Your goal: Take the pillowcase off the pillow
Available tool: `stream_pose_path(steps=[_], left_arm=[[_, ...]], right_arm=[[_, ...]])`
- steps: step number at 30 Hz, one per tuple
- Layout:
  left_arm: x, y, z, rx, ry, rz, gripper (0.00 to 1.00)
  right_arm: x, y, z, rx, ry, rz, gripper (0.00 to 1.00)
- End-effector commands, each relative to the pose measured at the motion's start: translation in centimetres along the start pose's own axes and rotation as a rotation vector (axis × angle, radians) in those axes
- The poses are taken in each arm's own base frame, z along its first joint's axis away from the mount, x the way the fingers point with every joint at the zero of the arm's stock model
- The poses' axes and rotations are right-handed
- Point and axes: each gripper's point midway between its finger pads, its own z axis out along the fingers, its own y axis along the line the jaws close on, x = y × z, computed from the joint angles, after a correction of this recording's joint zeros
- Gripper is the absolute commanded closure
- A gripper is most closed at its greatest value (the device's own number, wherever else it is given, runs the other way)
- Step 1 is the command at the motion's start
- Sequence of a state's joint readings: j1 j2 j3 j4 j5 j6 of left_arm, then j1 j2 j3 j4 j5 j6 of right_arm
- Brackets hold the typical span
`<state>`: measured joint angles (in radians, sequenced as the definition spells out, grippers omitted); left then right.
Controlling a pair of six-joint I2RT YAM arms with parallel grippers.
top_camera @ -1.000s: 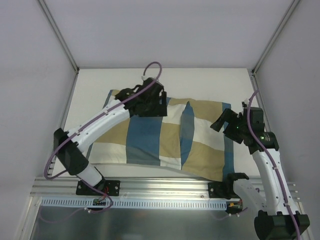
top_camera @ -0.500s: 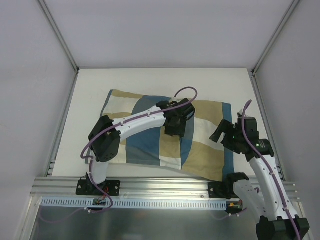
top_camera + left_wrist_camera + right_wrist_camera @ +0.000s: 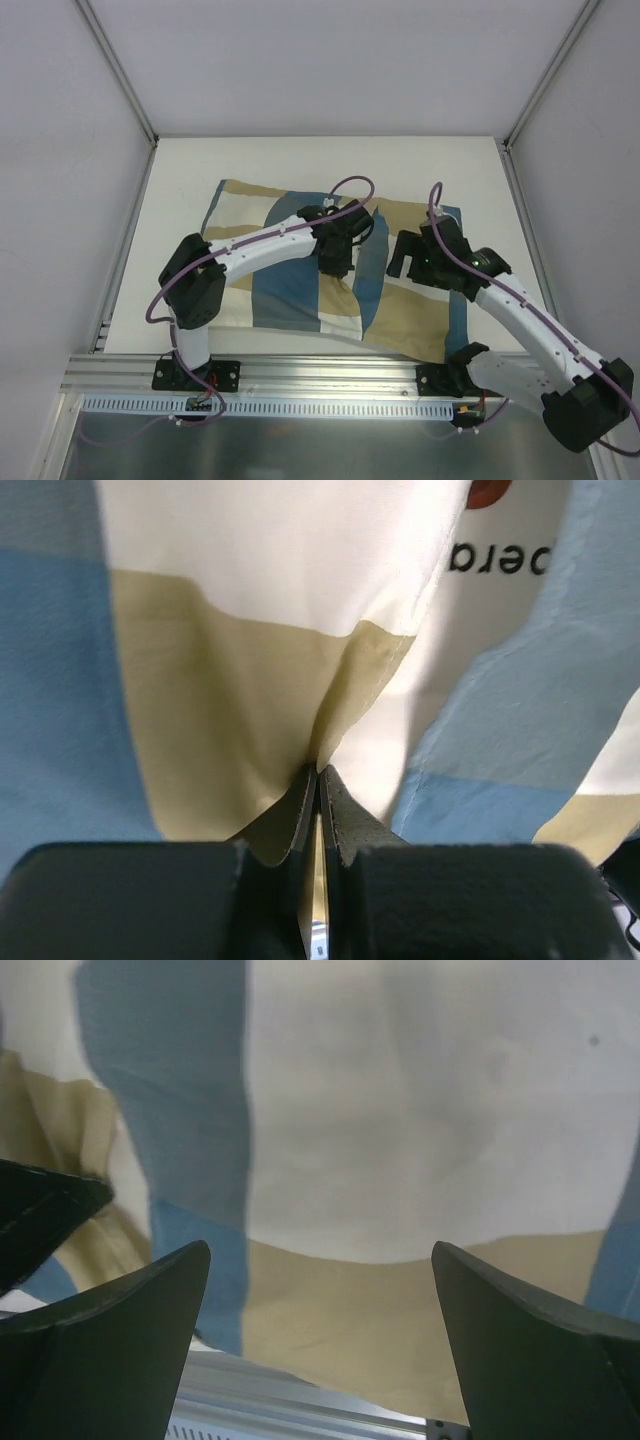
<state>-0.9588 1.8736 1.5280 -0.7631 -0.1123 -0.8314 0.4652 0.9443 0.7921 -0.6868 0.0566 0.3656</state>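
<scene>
The pillowcase [image 3: 290, 290], checked in blue, tan and cream, lies flat across the table with the pillow inside it. In the left wrist view the cream pillow [image 3: 440, 660] shows through the case's opening, with its printed label [image 3: 497, 560]. My left gripper [image 3: 338, 262] sits at the middle of the case, its jaws shut on a tan fold of the pillowcase [image 3: 250, 700] at the opening's hem. To its right my right gripper [image 3: 405, 262] hovers over the pillowcase [image 3: 400, 1140], open, with nothing between its fingers.
An aluminium rail [image 3: 330, 375] runs along the near edge, also seen under the right gripper as the rail [image 3: 300, 1400]. Bare cream table [image 3: 300, 160] lies behind the pillow. Enclosure walls and corner posts stand close on both sides.
My left gripper came down to the pillow's middle and shut on the case's hem. My right arm moved left, over the pillowcase, still open.
</scene>
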Motion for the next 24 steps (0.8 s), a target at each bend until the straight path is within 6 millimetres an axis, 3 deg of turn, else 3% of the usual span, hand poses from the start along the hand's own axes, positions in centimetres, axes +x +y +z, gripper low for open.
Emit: stream_pose_path(steps=[1, 3, 8, 12, 15, 16, 20, 21, 24], left_arm=[[-0.3, 0.9, -2.9, 0.025, -0.032, -0.042, 1.0], [-0.4, 1.1, -3.8, 0.04, -0.046, -0.058, 1.0], [-0.1, 1.2, -4.7, 0.096, -0.029, -0.111, 1.0], [-0.2, 0.7, -5.0, 0.165, -0.021, -0.138, 1.0], [-0.4, 0.7, -5.1, 0.171, -0.026, -0.14, 1.0], [-0.4, 0.8, -5.2, 0.171, -0.026, -0.141, 1.0], [-0.5, 1.3, -5.3, 0.171, -0.032, -0.148, 1.0], [-0.4, 1.7, -5.2, 0.163, -0.029, -0.152, 1.0], [-0.8, 3.2, -5.3, 0.151, -0.039, -0.178, 1.0]], right_arm=[[-4.4, 4.0, -0.5, 0.0, -0.149, -0.016, 0.01], [-5.0, 5.4, 0.1, 0.006, -0.153, -0.037, 0.01], [-5.6, 6.1, 2.2, 0.069, -0.143, -0.056, 0.01], [-5.0, 5.7, 4.3, 0.12, -0.104, -0.062, 0.13], [-4.4, 5.0, 5.3, 0.166, -0.076, -0.077, 0.37], [-4.4, 4.8, 5.2, 0.176, -0.079, -0.078, 0.57], [-5.3, 3.0, 3.4, 0.23, -0.145, -0.072, 0.94], [-5.6, 2.2, 2.9, 0.25, -0.16, -0.066, 0.99], [-6.1, -0.1, 1.5, 0.264, -0.204, -0.022, 0.99]])
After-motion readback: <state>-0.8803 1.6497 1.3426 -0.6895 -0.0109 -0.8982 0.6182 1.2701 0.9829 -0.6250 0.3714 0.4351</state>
